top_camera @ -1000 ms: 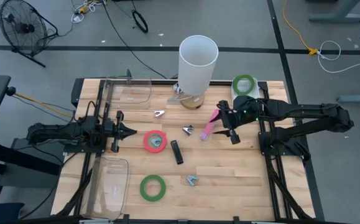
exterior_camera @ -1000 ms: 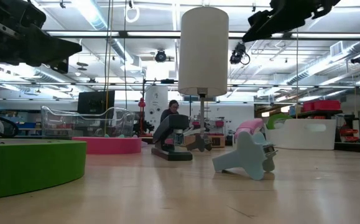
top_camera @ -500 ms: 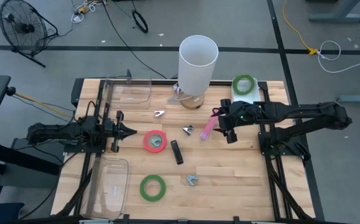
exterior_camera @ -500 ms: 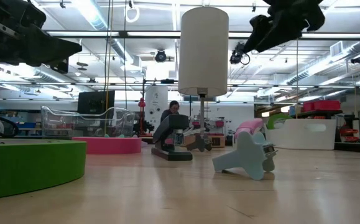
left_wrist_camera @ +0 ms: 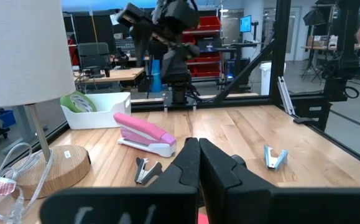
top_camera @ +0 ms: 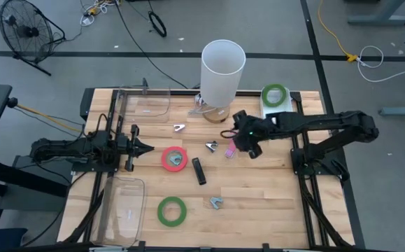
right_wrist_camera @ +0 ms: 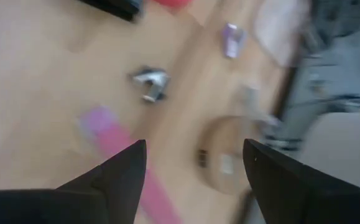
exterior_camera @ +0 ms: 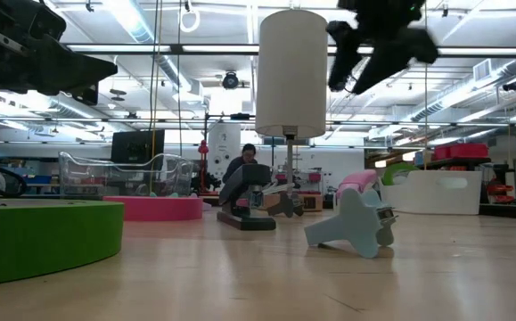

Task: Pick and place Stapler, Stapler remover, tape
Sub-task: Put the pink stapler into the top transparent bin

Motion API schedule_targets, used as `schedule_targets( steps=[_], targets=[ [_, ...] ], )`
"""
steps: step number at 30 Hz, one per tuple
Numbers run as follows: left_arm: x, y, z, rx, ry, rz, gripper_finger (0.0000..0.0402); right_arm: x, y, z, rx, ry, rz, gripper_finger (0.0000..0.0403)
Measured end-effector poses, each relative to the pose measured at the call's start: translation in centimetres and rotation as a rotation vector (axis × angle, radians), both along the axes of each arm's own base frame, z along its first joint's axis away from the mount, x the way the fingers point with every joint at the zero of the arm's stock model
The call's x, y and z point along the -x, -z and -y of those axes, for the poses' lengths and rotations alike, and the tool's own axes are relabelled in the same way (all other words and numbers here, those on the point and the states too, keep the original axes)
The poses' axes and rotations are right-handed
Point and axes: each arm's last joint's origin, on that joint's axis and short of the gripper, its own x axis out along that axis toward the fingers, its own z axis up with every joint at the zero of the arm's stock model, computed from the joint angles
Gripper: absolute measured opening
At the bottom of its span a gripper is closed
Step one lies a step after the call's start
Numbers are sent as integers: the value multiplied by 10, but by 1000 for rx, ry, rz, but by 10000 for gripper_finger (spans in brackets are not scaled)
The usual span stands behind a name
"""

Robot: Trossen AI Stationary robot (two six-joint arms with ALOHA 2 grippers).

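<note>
High view: right tool (top_camera: 241, 137) is swinging inward from the table's right edge, now hovering over the pink stapler (top_camera: 230, 149), fingers spread to straddle it. Left tool (top_camera: 146, 147), pressed together, is waiting near the red tape (top_camera: 174, 159).

Right wrist view: glossy pink stapler (right_wrist_camera: 114, 144) is lying between the spread fingers (right_wrist_camera: 114, 171).

Overhead and table-level views share the lamp (top_camera: 223, 66)

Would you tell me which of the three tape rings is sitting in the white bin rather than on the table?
The green tape ring at the far right; the red ring and the other green ring lie flat on the wood.
</note>
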Motion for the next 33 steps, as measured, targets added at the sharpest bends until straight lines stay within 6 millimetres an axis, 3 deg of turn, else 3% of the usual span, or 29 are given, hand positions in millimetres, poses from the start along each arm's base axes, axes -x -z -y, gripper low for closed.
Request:
schedule_targets(
  steps=[6, 15, 19, 26, 33],
  targets=[
    [0, 0, 0, 0, 0, 0, 3, -25, 11, 5, 273, 59, 17, 265],
    [0, 0, 0, 0, 0, 0, 3, -35, 22, -3, 287, -56, -23, 260],
    [0, 0, 0, 0, 0, 0, 3, -35, 11, -4, 284, -72, -47, 253],
    [0, 0, 0, 0, 0, 1, 3, -32, -22, -1, 75, -59, -20, 245],
    [0, 0, 0, 0, 0, 0, 3, -27, -22, -1, -198, -29, -39, 244]
  ],
)
